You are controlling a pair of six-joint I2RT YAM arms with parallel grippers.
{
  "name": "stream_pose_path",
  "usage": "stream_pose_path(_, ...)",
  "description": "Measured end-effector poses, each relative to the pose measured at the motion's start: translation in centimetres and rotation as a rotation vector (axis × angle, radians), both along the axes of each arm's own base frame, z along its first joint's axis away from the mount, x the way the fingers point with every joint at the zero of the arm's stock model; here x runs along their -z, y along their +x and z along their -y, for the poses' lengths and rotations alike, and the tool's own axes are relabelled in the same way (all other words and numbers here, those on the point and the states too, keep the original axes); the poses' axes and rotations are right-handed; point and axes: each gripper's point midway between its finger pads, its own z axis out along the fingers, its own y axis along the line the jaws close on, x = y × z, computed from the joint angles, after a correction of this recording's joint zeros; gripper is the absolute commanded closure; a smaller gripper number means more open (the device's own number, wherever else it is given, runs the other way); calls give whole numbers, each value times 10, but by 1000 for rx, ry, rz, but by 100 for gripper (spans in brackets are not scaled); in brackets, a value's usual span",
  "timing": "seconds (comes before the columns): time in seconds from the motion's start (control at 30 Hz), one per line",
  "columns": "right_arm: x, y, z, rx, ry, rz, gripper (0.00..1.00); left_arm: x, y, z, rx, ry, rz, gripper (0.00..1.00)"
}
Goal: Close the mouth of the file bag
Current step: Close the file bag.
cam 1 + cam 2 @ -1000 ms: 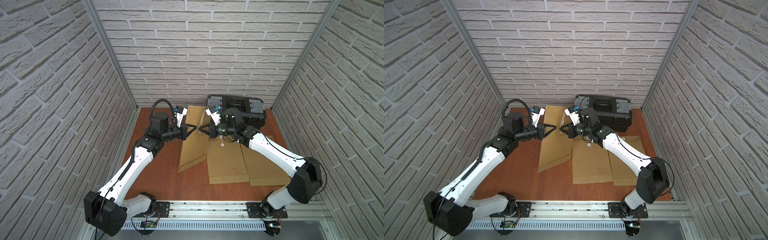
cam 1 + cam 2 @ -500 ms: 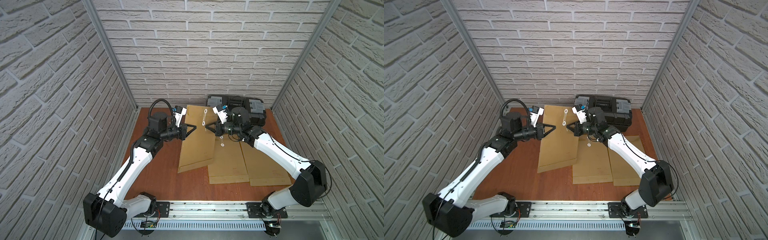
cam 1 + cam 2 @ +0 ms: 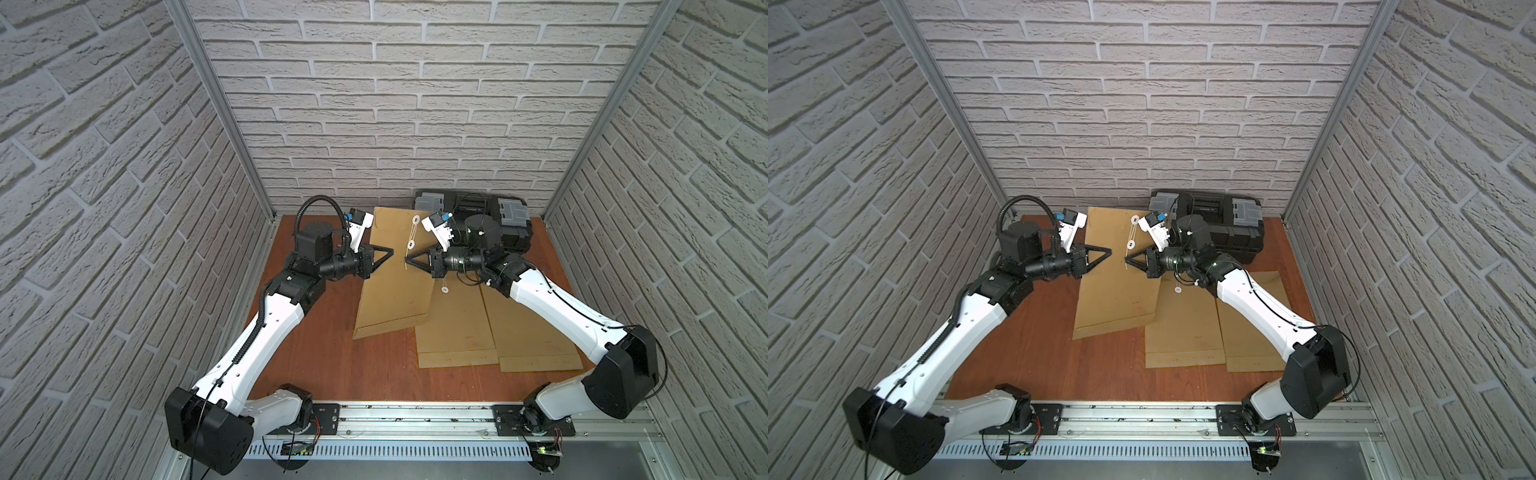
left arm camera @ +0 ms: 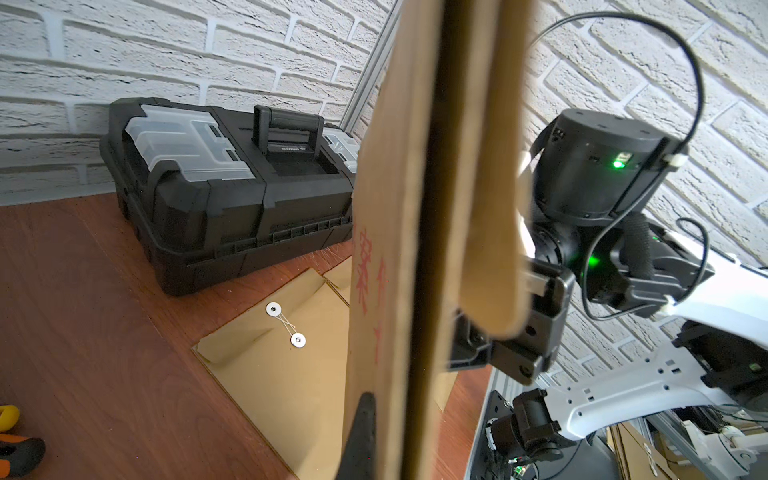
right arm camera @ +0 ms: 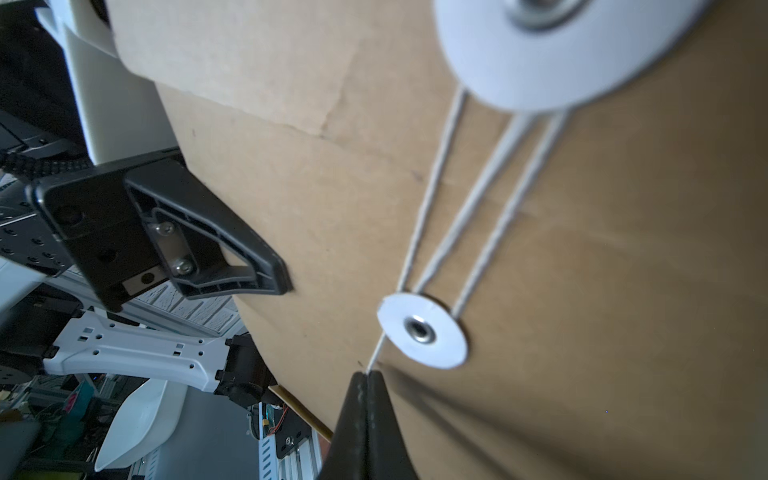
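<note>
Pincer, right (image 5: 366,374): clenched on white string (image 5: 432,195) just past the file bag's (image 3: 395,291) near washer (image 5: 422,330). Pincer, left (image 3: 392,251): clenched on that bag's left edge. Bag's far end raised, centre-far of brown wooden tabletop (image 3: 328,365). Two flat bags (image 3: 457,332) to its right; black toolbox (image 3: 513,220) far right; white brick walls (image 3: 395,124) around.

The file bag (image 3: 395,291) is a long brown paper envelope reaching from the table's rear edge toward its middle, mouth end rearward and flap folded shut. A white string (image 5: 478,199) runs in three strands between two white discs (image 3: 415,219). Its free end is taut past the body's disc (image 5: 422,330).
</note>
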Motion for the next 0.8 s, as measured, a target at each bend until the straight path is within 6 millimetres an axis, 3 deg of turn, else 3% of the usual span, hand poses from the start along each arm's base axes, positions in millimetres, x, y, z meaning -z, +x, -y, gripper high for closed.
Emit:
stream_pose_path(0.43,-9,-8,-4,-29,25,-3,97,0,2,-2,-7,5,8,100)
stream_pose_path(0.8,5,16,36,95,-77,9,97,-6,-4,-6,-7,7,19,100)
